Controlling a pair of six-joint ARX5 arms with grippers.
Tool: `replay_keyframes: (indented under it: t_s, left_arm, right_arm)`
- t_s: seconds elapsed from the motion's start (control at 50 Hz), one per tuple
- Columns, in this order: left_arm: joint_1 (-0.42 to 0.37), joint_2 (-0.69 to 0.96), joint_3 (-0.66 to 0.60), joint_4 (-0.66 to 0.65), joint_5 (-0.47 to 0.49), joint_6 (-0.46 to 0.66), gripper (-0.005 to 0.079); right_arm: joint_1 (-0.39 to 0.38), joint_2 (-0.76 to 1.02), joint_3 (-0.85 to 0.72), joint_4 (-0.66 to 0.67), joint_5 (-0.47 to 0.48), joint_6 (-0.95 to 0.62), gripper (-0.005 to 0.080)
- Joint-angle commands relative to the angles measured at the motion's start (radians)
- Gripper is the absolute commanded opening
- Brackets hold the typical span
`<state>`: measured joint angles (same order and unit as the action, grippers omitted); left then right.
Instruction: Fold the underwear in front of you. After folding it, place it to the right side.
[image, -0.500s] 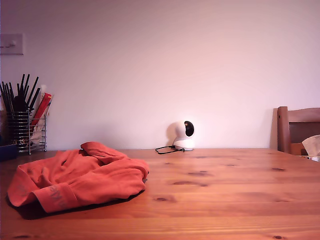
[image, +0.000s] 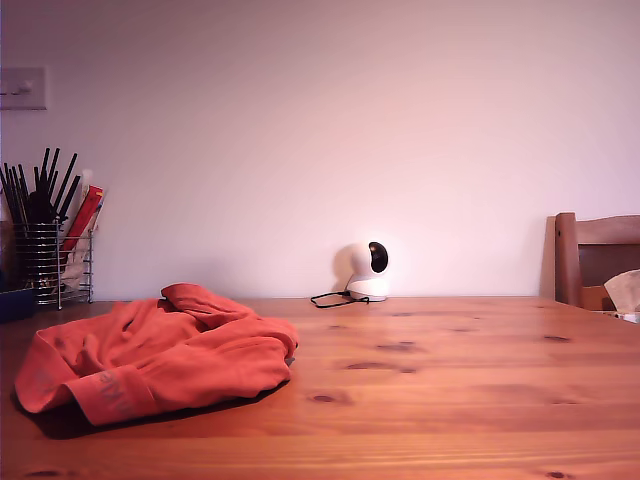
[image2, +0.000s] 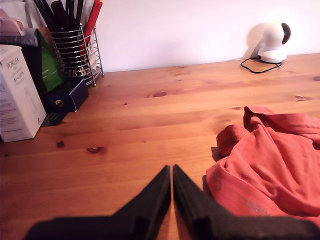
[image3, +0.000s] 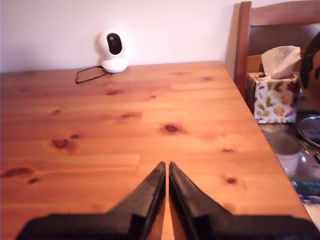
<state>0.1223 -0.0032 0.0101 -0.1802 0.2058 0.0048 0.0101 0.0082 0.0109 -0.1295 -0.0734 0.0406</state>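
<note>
While both pairs of jaws are pressed together, the underwear (image2: 270, 160) is seen just beside my first gripper (image2: 171, 172); my second gripper (image3: 166, 170) is far from it.

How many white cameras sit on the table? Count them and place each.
1. The white camera stands at the table's far edge by the wall, beyond the underwear and to its right in the exterior view. None seems hidden.

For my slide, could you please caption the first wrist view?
My first pincer, shut, hovers over the wooden table beside the crumpled underwear.
</note>
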Motion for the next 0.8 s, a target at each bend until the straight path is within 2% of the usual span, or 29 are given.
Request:
replay_keyframes:
  t_s: [0.0, 0.02, 0.04, 0.18, 0.3, 0.4, 0.52, 0.66, 0.72, 0.78]
  left_arm:
    - [0.002, -0.010, -0.036, 0.037, 0.011, -0.046, -0.0019]
    - [0.002, -0.010, -0.035, 0.053, 0.019, -0.046, -0.0019]
    - [0.002, -0.010, -0.034, 0.074, 0.026, -0.102, -0.0019]
    - [0.001, -0.010, -0.012, 0.172, 0.073, -0.261, -0.0019]
    - [0.000, -0.010, 0.036, 0.173, 0.152, -0.328, -0.0019]
    - [-0.001, -0.004, 0.079, 0.129, 0.238, -0.374, -0.0019]
    - [-0.001, 0.055, 0.133, 0.039, 0.349, -0.403, -0.0019]
    - [-0.009, 0.198, 0.193, -0.018, 0.443, -0.393, -0.0019]
    - [-0.018, 0.274, 0.219, -0.019, 0.470, -0.375, -0.0019]
    - [-0.027, 0.350, 0.248, -0.031, 0.483, -0.312, -0.0019]
  right_arm:
    - [0.005, -0.006, -0.001, 0.072, -0.026, 0.051, -0.0012]
    - [0.005, -0.006, 0.000, 0.091, -0.031, 0.064, -0.0012]
    - [0.006, -0.006, 0.004, 0.111, -0.041, 0.087, -0.0012]
    - [0.010, -0.006, 0.040, 0.197, -0.141, 0.249, -0.0012]
    - [0.010, -0.006, 0.078, 0.202, -0.239, 0.317, -0.0012]
    - [0.010, 0.000, 0.113, 0.151, -0.342, 0.364, -0.0012]
    - [0.019, 0.039, 0.150, 0.061, -0.444, 0.402, -0.0012]
    - [0.051, 0.132, 0.184, 0.003, -0.513, 0.409, -0.0012]
    - [0.071, 0.190, 0.195, -0.001, -0.540, 0.410, -0.0012]
    - [0.092, 0.248, 0.209, -0.003, -0.560, 0.409, -0.0012]
